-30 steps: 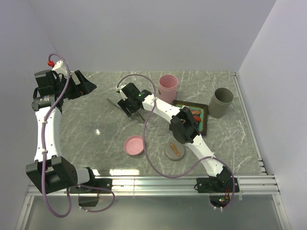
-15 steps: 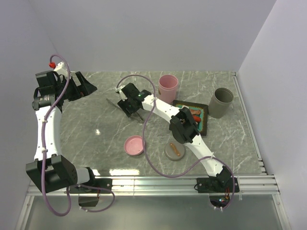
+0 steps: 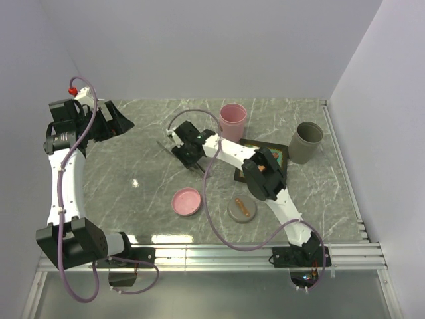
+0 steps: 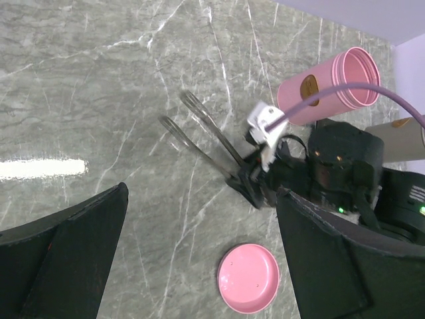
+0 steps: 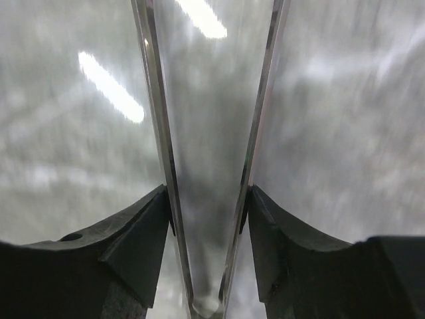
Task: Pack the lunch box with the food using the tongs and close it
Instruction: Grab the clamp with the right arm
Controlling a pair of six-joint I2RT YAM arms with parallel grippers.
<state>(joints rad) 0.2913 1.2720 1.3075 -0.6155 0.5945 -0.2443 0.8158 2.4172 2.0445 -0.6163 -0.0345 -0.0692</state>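
Top external view, nearest the arm bases: a shallow pink dish (image 3: 186, 201) sits on the marble table (image 3: 133, 166), and just to its right is a round grey dish (image 3: 232, 211) with one orange oblong piece (image 3: 244, 209) lying in it. Farther back on the right, the black tray (image 3: 284, 149) with the teal inside is partly hidden by the right arm's elbow; some of the food (image 3: 271, 158), red and orange pieces, shows in it beside the arm. At mid-table the right gripper (image 3: 188, 151) is down over the tongs (image 3: 166, 144), whose two slim tips point away to the far left on the marble. The right wrist view shows its fingers (image 5: 143, 229) set against the outer sides of both silver arms, pinching the tongs close to the joined end. The left wrist view shows the same grip from the side, with the forked tips lying flat and spread in a narrow V. The left gripper (image 3: 116, 119) hangs above the far left of the table, well apart from the tongs. Its jaws are spread wide with nothing between them. At the far edge stand a pink cup (image 3: 233, 119) and, to its right, a grey cup (image 3: 309, 141) just beyond the tray.
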